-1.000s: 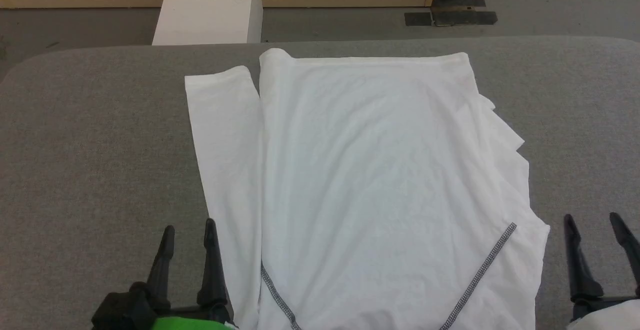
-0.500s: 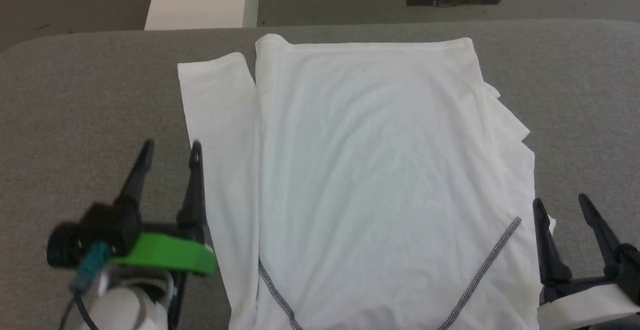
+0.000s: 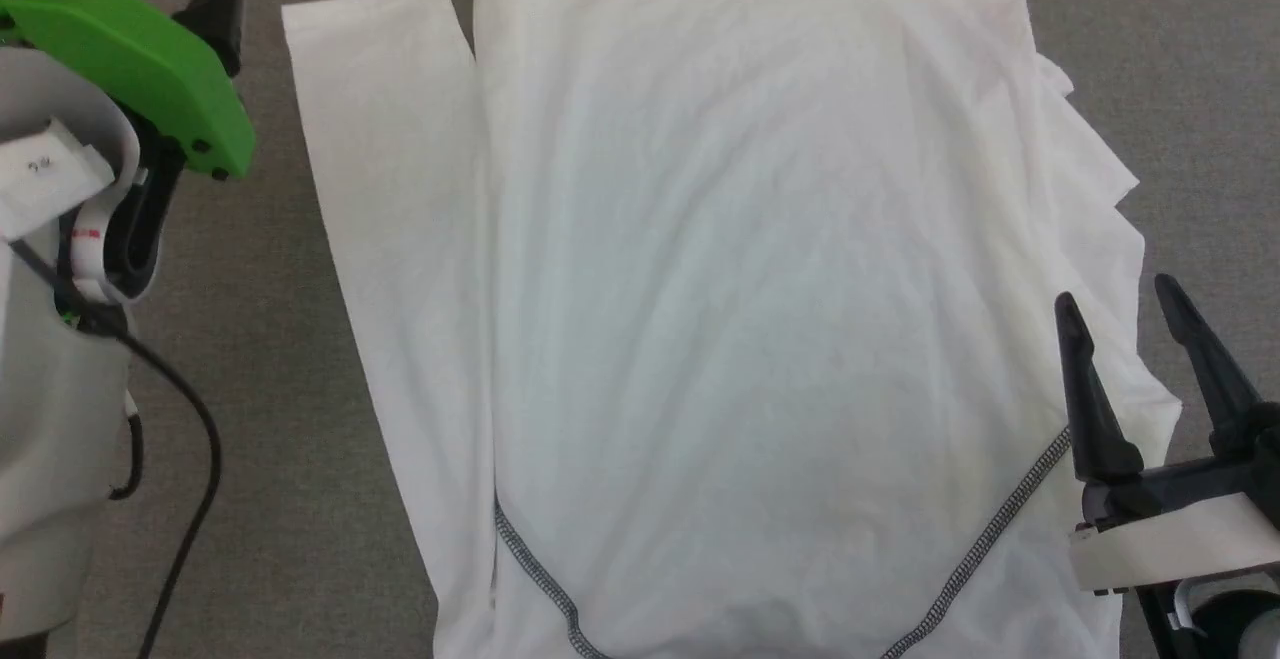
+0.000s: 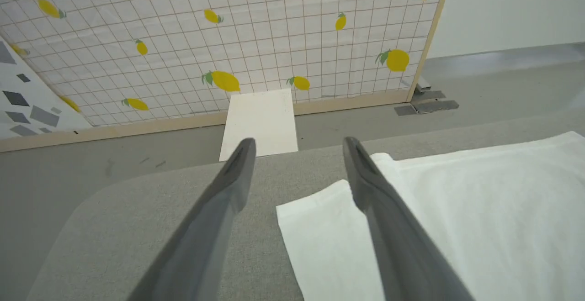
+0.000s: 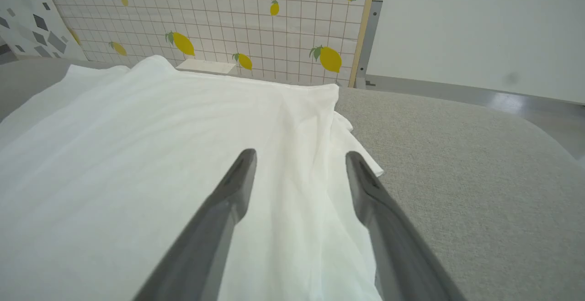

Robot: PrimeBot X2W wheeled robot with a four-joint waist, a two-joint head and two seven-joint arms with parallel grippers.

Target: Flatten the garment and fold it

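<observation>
Left arm [image 3: 50, 389] advanced; right jaws now over garment [image 3: 740, 289] edge.

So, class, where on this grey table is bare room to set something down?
Bare table left of the sleeve and right of the bunched edge. The middle is crowded: garment covers it, right gripper over its edge.

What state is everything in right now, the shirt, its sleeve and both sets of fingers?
White long-sleeved thin shirt with dark stitched seams: spread flat on the grey fabric table.
Left sleeve: straight beside the body.
Shirt's right edge: rumpled in layers.
Left gripper: fingers open, empty.
Right gripper: fingers open, empty, over the rumpled edge.
</observation>
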